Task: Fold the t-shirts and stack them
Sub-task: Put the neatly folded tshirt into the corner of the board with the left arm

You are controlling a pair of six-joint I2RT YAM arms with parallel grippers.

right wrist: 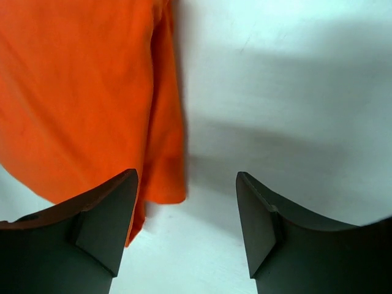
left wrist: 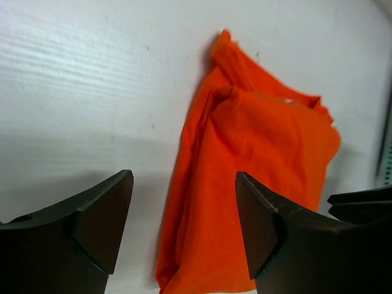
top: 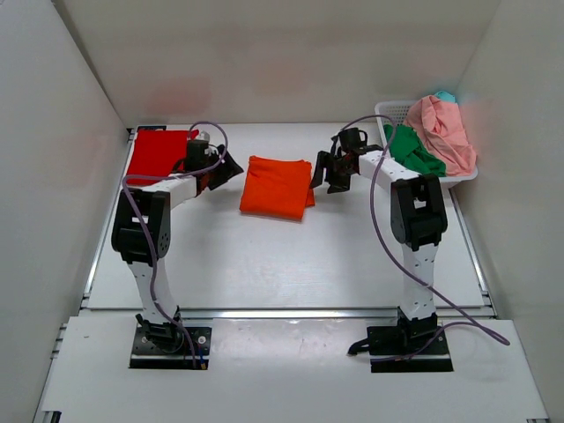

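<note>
A folded bright orange t-shirt [top: 277, 186] lies flat in the middle of the table. A folded red t-shirt [top: 157, 154] lies at the back left. My left gripper [top: 231, 167] hovers just off the orange shirt's left edge, open, holding nothing; its wrist view shows the orange shirt [left wrist: 251, 184] below the spread fingers [left wrist: 107, 214]. My right gripper [top: 319, 174] hangs open at the shirt's right edge, empty, with the orange cloth [right wrist: 86, 92] at the left of its view. Green [top: 412, 150], pale pink [top: 442, 130] and teal [top: 445, 95] t-shirts are heaped in the basket.
A white lattice basket [top: 388, 110] stands at the back right against the wall. White walls close the table on three sides. A metal rail [top: 291, 313] runs along the table's near edge, in front of the arm bases.
</note>
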